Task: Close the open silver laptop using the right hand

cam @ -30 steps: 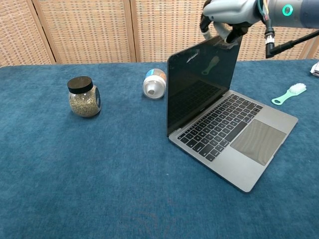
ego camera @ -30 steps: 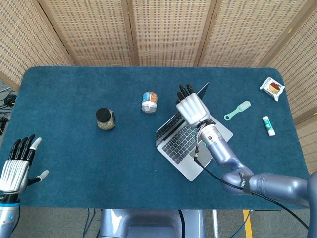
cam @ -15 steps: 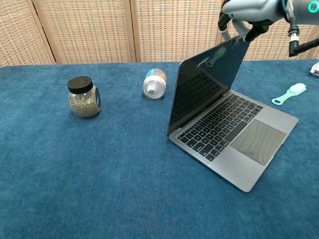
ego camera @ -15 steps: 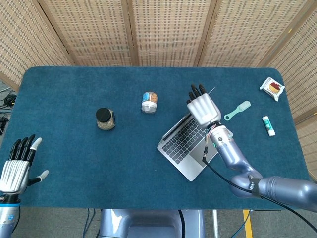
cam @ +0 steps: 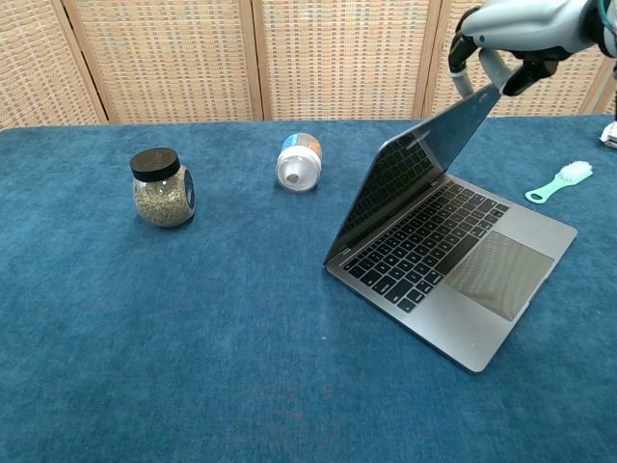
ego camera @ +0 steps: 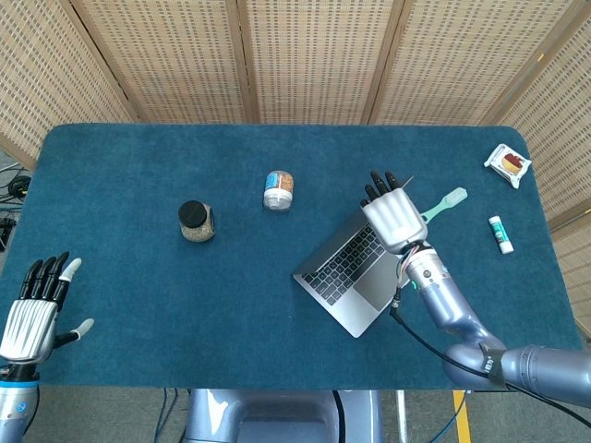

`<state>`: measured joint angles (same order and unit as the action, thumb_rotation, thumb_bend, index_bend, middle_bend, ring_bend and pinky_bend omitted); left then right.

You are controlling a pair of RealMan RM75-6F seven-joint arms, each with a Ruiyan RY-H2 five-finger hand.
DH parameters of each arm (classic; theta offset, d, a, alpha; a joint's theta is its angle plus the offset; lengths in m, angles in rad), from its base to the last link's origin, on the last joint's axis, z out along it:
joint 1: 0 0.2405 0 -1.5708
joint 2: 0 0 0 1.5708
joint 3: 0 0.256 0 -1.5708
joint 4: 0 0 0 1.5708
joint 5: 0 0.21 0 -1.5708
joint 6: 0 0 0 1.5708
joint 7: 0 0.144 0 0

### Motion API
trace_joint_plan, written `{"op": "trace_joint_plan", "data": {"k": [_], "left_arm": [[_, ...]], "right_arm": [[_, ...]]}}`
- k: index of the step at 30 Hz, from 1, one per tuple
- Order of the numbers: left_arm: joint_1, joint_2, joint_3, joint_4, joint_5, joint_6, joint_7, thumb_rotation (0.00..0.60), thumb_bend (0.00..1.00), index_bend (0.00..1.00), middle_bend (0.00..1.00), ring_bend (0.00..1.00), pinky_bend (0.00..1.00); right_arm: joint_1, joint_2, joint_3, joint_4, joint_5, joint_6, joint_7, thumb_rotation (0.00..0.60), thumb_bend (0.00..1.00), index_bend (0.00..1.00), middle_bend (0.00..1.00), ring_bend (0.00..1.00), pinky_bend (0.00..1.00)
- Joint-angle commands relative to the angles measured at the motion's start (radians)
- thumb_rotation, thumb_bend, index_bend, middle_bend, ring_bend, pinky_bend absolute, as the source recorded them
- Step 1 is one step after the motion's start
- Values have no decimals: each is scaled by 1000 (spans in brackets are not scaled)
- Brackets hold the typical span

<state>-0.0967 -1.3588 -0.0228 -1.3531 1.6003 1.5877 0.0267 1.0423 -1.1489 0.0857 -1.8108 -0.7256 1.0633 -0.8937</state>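
Laptop [cam: 439,253] half-closed, right hand [cam: 511,39] on lid, no legible writing

Bright, even light is filling both views, seemingly coming from overhead, and the shadows are staying soft and short beneath the jar [cam: 163,188] and the laptop [cam: 451,253]. The laptop screen is reflecting its own keys in the chest view, and a pale sheen is showing on the right hand [cam: 511,43]. Both pictures are staying sharp throughout, with the right hand cut by the chest view's top edge.
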Motion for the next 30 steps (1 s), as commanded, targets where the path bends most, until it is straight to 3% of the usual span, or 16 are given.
{"op": "trace_joint_plan", "data": {"k": [1,16,30], "left_arm": [[0,1,1,-1,3,1,-1,600,12,0,0,0,0],[1,2,4,-3,9,5,0,600,12,0,0,0,0],[3,3,7,-9,19,13,4,600,12,0,0,0,0]], "right_arm": [[-12,2,-7,-12,-10,6,8,600,1000,418,234,50,115],[-60,-41,-34,1,-53,15,42,600,1000,418,234,50,115],[-116,2,-53,-14,-74,33,72,600,1000,418,234,50,115]]}}
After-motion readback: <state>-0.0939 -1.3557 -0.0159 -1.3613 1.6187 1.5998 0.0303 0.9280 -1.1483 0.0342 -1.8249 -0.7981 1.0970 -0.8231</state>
